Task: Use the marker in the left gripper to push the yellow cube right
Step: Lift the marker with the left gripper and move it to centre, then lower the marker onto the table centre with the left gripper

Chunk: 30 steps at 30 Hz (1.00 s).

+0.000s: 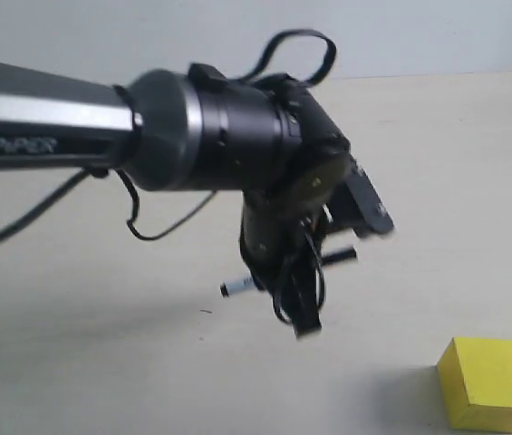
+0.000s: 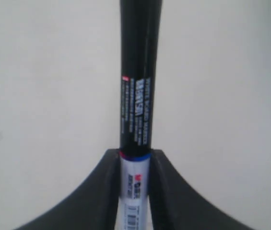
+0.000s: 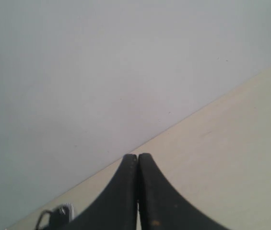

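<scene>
Exterior view: clamps marker (image 1: 239, 286) crosswise in left claw (image 1: 296, 276) above desk (image 1: 101, 362), long axis near level, white end pointing left, black end right, slightly higher. Sits well left of yellow cube (image 1: 491, 382) on desk. Presses right claw (image 3: 137, 158) together, empty.

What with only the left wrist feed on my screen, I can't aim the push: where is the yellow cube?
Observer: The yellow cube sits on the table, right of the left gripper in the exterior view.
Operator: Is the marker touching it?
Observer: No, it is clear of the cube; bare table lies between.
Operator: And the right gripper?
Observer: Its fingers are shut, holding nothing.
</scene>
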{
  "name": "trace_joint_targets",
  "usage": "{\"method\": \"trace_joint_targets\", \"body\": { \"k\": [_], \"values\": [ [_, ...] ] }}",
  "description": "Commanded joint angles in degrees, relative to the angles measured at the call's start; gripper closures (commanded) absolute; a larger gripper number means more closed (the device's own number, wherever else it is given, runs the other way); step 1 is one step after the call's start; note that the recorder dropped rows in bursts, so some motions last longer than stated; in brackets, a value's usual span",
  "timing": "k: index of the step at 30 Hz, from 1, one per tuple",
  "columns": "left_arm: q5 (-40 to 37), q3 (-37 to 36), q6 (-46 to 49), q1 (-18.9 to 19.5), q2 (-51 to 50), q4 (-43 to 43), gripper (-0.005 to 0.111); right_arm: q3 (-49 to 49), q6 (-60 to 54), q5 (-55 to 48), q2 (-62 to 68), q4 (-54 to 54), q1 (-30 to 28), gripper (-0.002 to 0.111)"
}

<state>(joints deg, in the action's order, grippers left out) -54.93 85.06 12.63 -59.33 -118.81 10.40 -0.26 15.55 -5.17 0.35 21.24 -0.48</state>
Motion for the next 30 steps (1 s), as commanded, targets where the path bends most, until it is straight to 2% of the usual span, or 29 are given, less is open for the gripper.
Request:
{"method": "trace_joint_targets", "body": {
  "k": [1,4,9,12,16,23,30],
  "values": [
    [5.37,0.22,-24.6,6.52,4.28,12.68,0.107,0.26,-0.5,0.16,-0.35,-0.31,-0.25,0.108],
    [6.27,0.22,-30.57,11.21,5.4,7.99,0.107,0.26,-0.5,0.16,-0.35,-0.31,-0.25,0.108],
    [4.54,0.22,-32.0,19.14,3.9,-13.43,0.107,0.26,-0.5,0.16,-0.35,-0.31,-0.25,0.108],
    [8.11,0.22,-32.0,18.51,3.1,-17.52,0.107,0.26,-0.5,0.16,-0.35,-0.31,-0.25,0.108],
    [9.82,0.22,-39.19,17.09,0.19,-20.36,0.107,0.26,-0.5,0.16,-0.35,-0.31,-0.25,0.108],
    [7.29,0.22,-44.46,17.21,-1.46,-16.84,0.107,0.26,-0.5,0.16,-0.35,-0.31,-0.25,0.108],
    [8.46,0.22,-44.57,17.21,-4.54,-16.94,0.107,0.26,-0.5,0.16,-0.35,-0.31,-0.25,0.108]
  ]
}}
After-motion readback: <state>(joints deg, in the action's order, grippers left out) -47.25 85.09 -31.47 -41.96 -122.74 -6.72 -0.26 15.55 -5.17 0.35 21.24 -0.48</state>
